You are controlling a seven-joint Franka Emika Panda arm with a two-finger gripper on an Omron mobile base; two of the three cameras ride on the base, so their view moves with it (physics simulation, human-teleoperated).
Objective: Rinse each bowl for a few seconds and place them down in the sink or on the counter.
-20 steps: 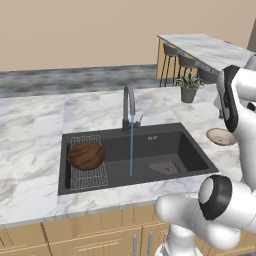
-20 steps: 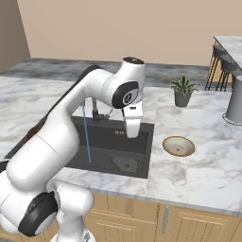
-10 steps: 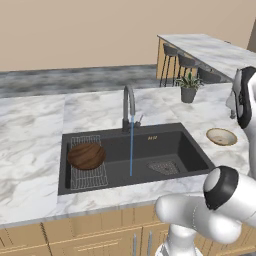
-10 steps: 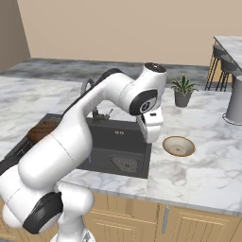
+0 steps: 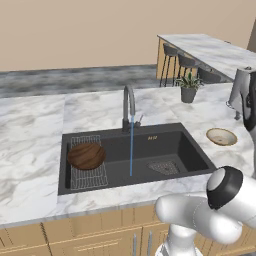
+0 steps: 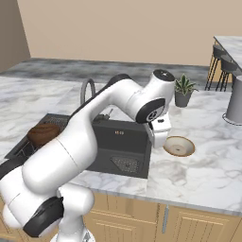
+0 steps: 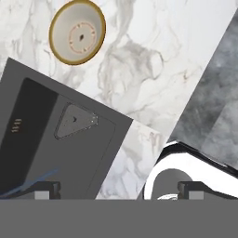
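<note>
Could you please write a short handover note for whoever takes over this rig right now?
Gripper: open and empty, above the counter at the sink's right edge.
Brown bowl: on the wire rack at the left end of the sink.
Tan bowl: on the counter right of the sink, upright.
Tap: running, its stream falling mid-basin.
Done: brown bowl is set down in the sink; whether it was rinsed cannot be told.
Left: pick up the tan bowl, rinse it, set it down.

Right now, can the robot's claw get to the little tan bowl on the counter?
Probably yes. The small tan bowl sits alone on the white marble counter right of the sink, with nothing over it. The claw is open and empty, with the arm close beside the bowl.
</note>
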